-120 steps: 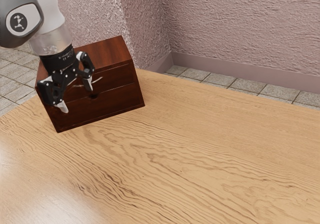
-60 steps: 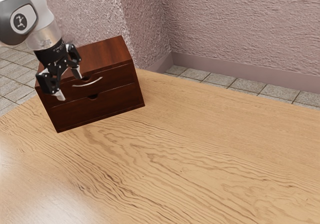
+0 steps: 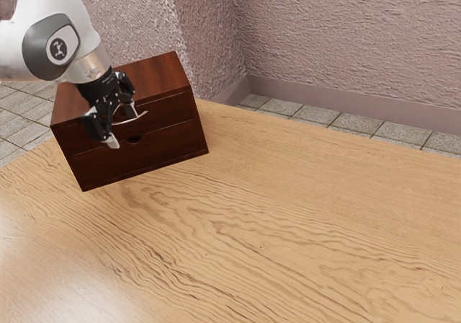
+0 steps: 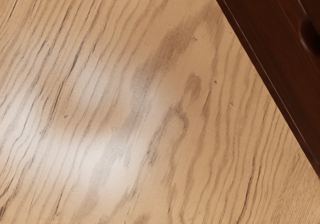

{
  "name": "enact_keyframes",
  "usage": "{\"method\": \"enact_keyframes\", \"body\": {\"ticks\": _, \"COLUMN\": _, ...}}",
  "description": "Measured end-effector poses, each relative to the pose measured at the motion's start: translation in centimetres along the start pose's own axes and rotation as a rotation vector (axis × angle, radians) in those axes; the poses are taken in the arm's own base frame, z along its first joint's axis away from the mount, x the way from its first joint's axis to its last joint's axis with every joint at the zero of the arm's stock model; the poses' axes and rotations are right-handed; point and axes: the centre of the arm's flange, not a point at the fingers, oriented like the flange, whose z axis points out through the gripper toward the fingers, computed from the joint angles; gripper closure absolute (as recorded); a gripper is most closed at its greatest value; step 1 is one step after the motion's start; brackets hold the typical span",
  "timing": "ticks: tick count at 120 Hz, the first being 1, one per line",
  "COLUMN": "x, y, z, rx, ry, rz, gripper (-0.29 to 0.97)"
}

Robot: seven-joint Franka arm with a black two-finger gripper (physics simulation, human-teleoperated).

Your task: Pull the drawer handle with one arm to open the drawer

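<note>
The fingers (image 3: pixel 108 137), spread and pinching nothing, hang at the exterior view's left end of the handle (image 3: pixel 138 114), whose long axis runs across the top drawer (image 3: pixel 169 110) front.

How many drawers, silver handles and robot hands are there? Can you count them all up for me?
Drawers: 2, the top drawer and the bottom drawer
Handles: 1, the silver handle
Hands: 1, the robot hand
Total: 4
</note>
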Motion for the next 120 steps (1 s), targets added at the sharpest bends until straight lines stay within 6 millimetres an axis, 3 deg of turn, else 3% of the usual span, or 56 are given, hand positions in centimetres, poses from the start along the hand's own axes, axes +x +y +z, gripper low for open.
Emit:
{"method": "enact_keyframes", "body": {"ticks": 16, "x": 2.0, "y": 0.7, "z": 1.0, "rx": -0.006, "ry": 0.007, "rz": -0.072, "gripper": 0.00}}
{"method": "enact_keyframes", "body": {"ticks": 41, "x": 4.5, "y": 3.7, "z": 2.3, "rx": -0.041, "ry": -0.003, "rz": -0.149, "gripper": 0.00}}
{"method": "enact_keyframes", "body": {"ticks": 76, "x": 6.9, "y": 4.6, "z": 4.2, "rx": -0.042, "ry": 0.005, "rz": -0.219, "gripper": 0.00}}
{"method": "enact_keyframes", "body": {"ticks": 120, "x": 7.4, "y": 6.4, "z": 5.4, "rx": -0.072, "ry": -0.003, "rz": -0.250, "gripper": 0.00}}
